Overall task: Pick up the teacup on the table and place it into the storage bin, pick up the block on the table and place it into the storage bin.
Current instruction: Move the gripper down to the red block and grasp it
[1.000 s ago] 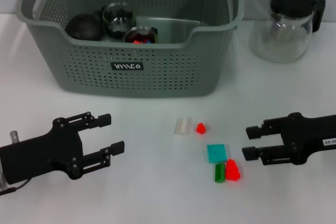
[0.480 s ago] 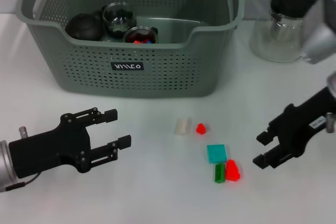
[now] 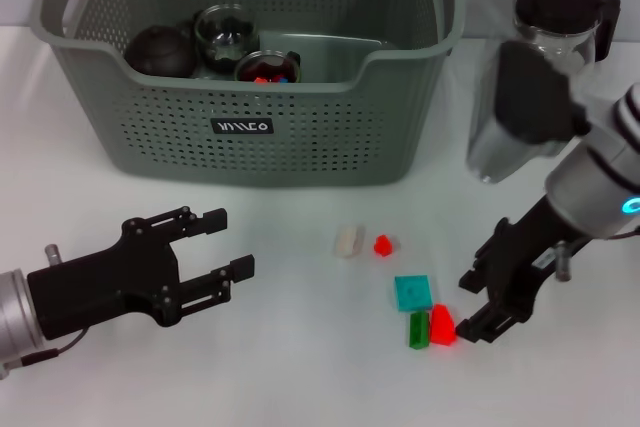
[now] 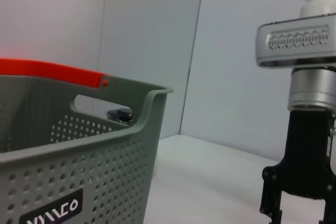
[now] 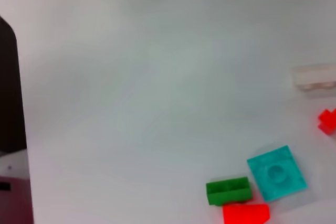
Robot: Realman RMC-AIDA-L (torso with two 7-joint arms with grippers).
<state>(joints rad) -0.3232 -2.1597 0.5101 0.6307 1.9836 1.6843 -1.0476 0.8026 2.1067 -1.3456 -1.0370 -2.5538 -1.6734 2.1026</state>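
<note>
Storage bin (image 3: 250,137) sat at the back of the table (image 3: 300,377); it already held a dark round pot, a glass cup (image 3: 225,32) and a cup with small coloured pieces, so the teacup part looked done; no teacup seen on the table. Blocks were left: white block (image 3: 347,240), small red block (image 3: 383,244), teal block (image 3: 413,292), green block (image 3: 417,329), red block (image 3: 443,325). Right tool (image 3: 470,305) was open, empty, angled down just beside the red block; left tool (image 3: 225,244) was open, empty, idle at front left. Glass jug (image 3: 545,47) stood behind the right arm; nothing blocked the blocks.
</note>
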